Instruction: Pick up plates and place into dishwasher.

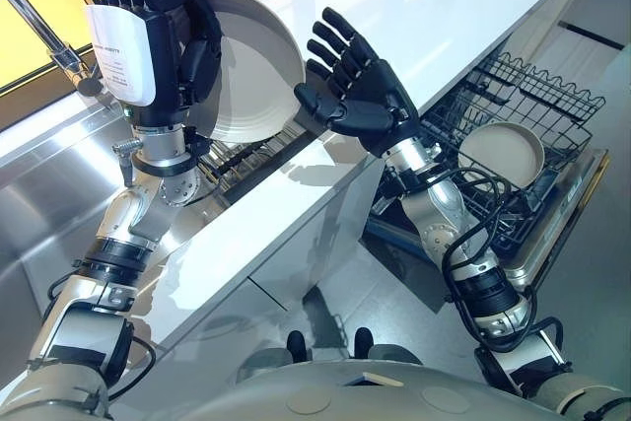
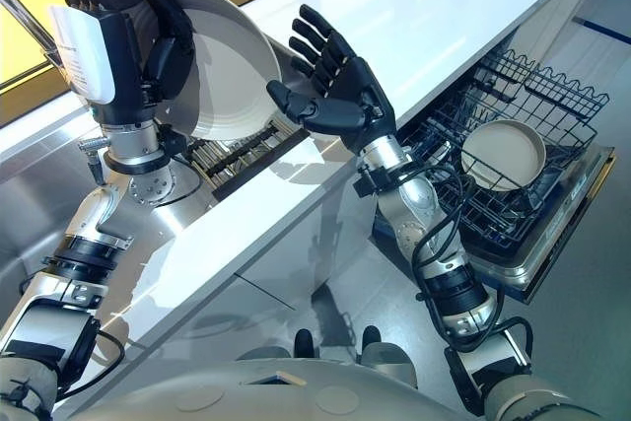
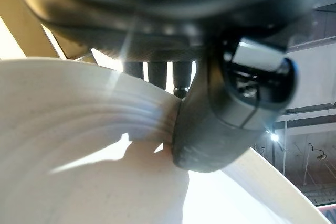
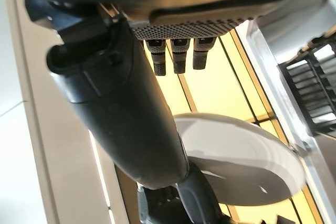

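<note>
Fingers (image 1: 202,51) of the left hand (image 1: 158,27) are curled round the rim of a plate (image 1: 251,71), thumb pressed on its face in the left wrist view, held up on edge above the tabletop (image 1: 414,17) and drying rack (image 1: 237,160). Right hand (image 1: 350,81) is just beside the plate's far rim w/ fingers spread wide, holding nothing; looks like a handover prep.

Risks: grip is at one rim only, so the plate could pivot or slip if the right hand bumps it; a drop would hit the tabletop edge & prob. chip. Swinging over to the dishwasher rack (image 1: 537,96) could also clip the plate already lying there (image 1: 503,153).

Plate: round, off-white, glazed, shallow w/ raised rim; looks clean, no cracks visible.
</note>
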Controlling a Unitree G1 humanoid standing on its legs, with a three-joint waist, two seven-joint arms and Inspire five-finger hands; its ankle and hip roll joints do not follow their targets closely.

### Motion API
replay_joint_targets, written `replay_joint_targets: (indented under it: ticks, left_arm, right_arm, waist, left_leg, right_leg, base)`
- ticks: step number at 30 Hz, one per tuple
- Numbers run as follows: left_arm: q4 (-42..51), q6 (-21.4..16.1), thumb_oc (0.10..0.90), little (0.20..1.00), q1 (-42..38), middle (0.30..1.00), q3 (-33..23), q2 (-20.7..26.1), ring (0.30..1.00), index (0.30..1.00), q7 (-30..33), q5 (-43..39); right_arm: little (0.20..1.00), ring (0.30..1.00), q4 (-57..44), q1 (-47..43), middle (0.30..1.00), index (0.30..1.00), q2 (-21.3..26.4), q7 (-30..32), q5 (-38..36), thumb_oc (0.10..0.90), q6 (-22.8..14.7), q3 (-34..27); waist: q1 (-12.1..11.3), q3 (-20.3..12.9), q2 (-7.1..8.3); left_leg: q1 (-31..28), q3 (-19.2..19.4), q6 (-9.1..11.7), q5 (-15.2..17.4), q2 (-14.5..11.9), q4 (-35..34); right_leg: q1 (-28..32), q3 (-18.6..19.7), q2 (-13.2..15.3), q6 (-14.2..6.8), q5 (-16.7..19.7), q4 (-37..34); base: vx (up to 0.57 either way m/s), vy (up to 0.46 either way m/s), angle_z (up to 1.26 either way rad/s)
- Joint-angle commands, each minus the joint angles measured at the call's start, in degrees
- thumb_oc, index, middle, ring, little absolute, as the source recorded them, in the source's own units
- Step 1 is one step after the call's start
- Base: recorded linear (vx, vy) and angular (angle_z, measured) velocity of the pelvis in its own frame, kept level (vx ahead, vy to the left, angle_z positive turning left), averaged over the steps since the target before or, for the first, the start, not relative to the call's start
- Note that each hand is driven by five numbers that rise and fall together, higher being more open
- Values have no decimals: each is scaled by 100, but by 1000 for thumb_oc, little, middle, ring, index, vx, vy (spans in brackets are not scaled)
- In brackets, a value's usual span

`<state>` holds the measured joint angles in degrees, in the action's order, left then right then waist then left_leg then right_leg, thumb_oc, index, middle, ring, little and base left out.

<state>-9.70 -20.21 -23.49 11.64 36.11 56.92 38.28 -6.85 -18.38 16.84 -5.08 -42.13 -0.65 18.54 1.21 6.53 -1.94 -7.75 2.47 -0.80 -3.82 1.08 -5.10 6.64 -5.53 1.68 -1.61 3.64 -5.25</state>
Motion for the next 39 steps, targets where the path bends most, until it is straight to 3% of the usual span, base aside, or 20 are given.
replay_joint_targets:
  ticks: [1, 13, 21, 29, 31, 32, 33, 34, 39]
  left_arm:
    - [-269, -76, 100, 200, -660, 300, 161, 206, 300, 300, 221, -181]
    - [-378, -301, 100, 200, -688, 300, 300, 106, 300, 300, 297, -335]
    - [111, -678, 100, 200, -485, 300, 310, -354, 300, 300, 287, -299]
    - [672, -748, 100, 200, -464, 300, 416, -571, 300, 300, 83, -396]
    - [790, -712, 100, 200, -442, 300, 462, -652, 300, 300, -39, -501]
    - [825, -695, 100, 200, -420, 300, 461, -673, 300, 300, -102, -555]
    - [851, -712, 100, 200, -371, 300, 463, -710, 300, 300, -168, -666]
    - [874, -737, 100, 200, -318, 300, 448, -758, 300, 300, -205, -669]
    - [966, -849, 100, 200, -52, 300, 408, -947, 300, 300, -451, -887]
  right_arm:
    - [900, 900, -295, -364, 900, 900, -335, -254, -267, 800, -355, -167]
    - [900, 900, -131, -342, 900, 900, -373, -203, -266, 800, -41, 35]
    - [900, 900, -97, -260, 900, 900, -488, 99, -207, 800, -103, 42]
    - [900, 900, -70, -146, 900, 900, -557, 303, -262, 800, -23, 107]
    - [796, 811, -72, -142, 811, 811, -569, 391, -265, 696, -73, 132]
    - [406, 476, -72, -134, 476, 476, -572, 417, -268, 306, -103, 135]
    - [236, 331, -95, -115, 331, 331, -574, 450, -261, 136, -118, 124]
    - [200, 300, -103, -95, 300, 300, -584, 454, -254, 100, -127, 111]
    - [200, 300, -114, 12, 300, 300, -615, 483, -203, 100, -238, 89]
  waist:
    - [-61, -584, -19]
    - [-57, -572, -25]
    - [-75, -528, -13]
    - [-76, -483, -8]
    - [-82, -459, -7]
    - [-87, -451, -9]
    - [-94, -444, -8]
    - [-100, -434, -6]
    - [-131, -397, -4]
  left_leg:
    - [-104, 42, -45, 740, 252, 22]
    - [-99, -35, -47, 717, 258, 24]
    - [-82, -220, -56, 693, 265, 10]
    - [-73, -334, -67, 695, 275, 10]
    - [-80, -355, -69, 696, 279, 10]
    - [-86, -360, -69, 696, 279, 10]
    - [-88, -361, -70, 697, 278, 10]
    - [-89, -370, -72, 696, 282, 10]
    - [-97, -408, -85, 696, 291, 10]
  right_leg:
    - [76, -335, -347, 14, -1001, 411]
    - [82, -284, -371, 35, -1026, 427]
    - [70, -219, -397, 53, -1091, 536]
    - [70, -217, -400, 62, -1134, 588]
    - [70, -229, -394, 63, -1136, 596]
    - [74, -233, -393, 63, -1140, 602]
    - [79, -242, -388, 62, -1146, 608]
    - [82, -246, -386, 61, -1147, 608]
    - [90, -284, -371, 56, -1152, 625]
  base:
    - [0, 0, 0]
    - [0, 0, 0]
    - [28, 1, 9]
    - [26, 0, 9]
    - [22, -6, 8]
    - [20, -2, 8]
    - [18, -2, 7]
    - [14, 0, 4]
    - [0, 0, 0]
